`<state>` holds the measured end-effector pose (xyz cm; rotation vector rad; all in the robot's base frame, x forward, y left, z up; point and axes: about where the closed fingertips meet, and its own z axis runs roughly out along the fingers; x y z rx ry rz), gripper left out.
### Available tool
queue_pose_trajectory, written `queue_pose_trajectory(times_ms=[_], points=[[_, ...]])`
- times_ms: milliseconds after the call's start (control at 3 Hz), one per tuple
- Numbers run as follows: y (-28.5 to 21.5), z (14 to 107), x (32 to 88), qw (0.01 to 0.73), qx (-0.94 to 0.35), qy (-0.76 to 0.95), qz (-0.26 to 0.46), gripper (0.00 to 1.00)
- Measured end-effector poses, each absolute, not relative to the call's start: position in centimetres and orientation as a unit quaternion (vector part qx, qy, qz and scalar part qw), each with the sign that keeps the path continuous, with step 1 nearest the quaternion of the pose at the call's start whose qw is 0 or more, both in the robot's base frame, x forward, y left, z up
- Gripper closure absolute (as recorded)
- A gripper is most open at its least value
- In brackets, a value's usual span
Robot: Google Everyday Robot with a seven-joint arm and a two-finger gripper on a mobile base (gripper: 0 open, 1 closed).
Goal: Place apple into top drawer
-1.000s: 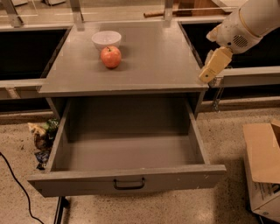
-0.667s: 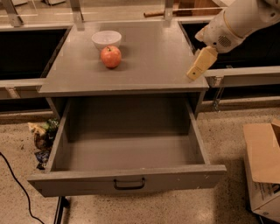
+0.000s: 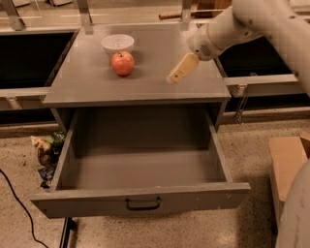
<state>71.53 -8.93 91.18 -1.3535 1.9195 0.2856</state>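
The red apple (image 3: 122, 63) sits on the grey cabinet top (image 3: 155, 82), toward the back left, just in front of a white bowl (image 3: 117, 43). The top drawer (image 3: 140, 196) is pulled fully out below, its dark curved handle (image 3: 143, 204) facing me, and its grey floor shows nothing inside. My gripper (image 3: 177, 72) hangs from the white arm (image 3: 232, 26) over the right part of the cabinet top. It points down and to the left, well to the right of the apple and apart from it.
A cardboard box (image 3: 288, 164) stands on the floor to the right of the drawer. Crumpled wrappers (image 3: 46, 152) and a black cable (image 3: 14, 203) lie on the floor to the left. Metal posts (image 3: 85, 14) rise behind the cabinet.
The arm has swung left, bringing the gripper from beyond the cabinet's right edge to above its top, nearer the apple. The apple, bowl and drawer have not moved.
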Motion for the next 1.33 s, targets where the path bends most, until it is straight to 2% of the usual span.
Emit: queue_pose_trajectory(times_ms=[667, 1333], points=[[-3.2, 90.1, 76.5, 0.434, -0.504, 0.732, 0.146, 0.00], [-1.4, 88.9, 78.4, 0.439, -0.499, 0.730, 0.162, 0.00]])
